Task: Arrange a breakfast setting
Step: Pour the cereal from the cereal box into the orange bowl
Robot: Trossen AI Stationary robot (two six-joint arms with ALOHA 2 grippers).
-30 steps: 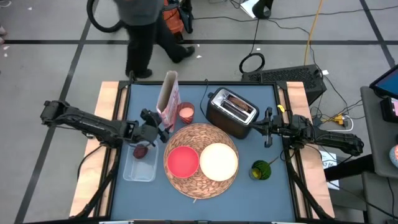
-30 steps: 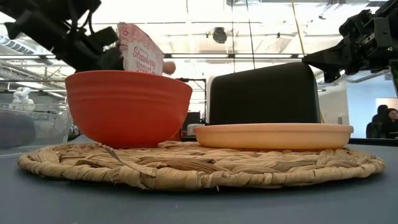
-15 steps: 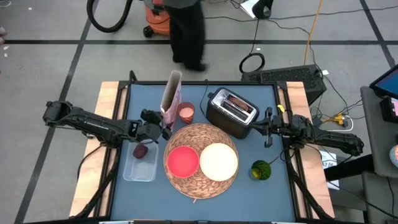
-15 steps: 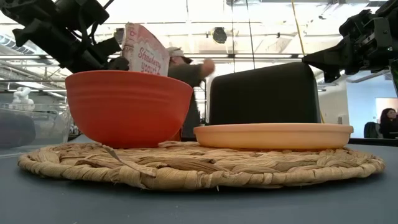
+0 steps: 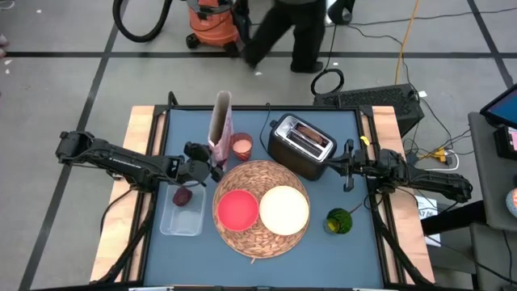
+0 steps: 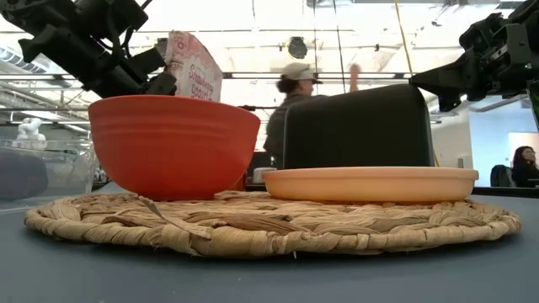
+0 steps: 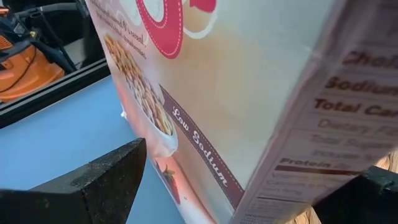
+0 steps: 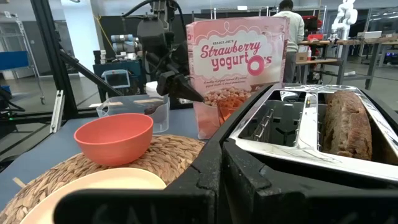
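The blue table (image 5: 339,250) fills the centre of the high view. Low and central on it lies the woven straw mat (image 5: 262,234), bearing the red bowl (image 5: 237,209) on its left and the cream plate (image 5: 283,208) on its right. Above right stands the black toaster (image 5: 300,145) with browned toast (image 8: 348,124) in a slot. The cereal box (image 5: 220,125) stands upper left of the mat. The left gripper (image 5: 212,167), fingers spread wide, straddles the box's lower end. The right gripper (image 5: 346,166), fingers closed and empty, sits just right of the toaster. A dark red fruit (image 5: 183,196) lies in a clear tub (image 5: 182,220) left of the mat.
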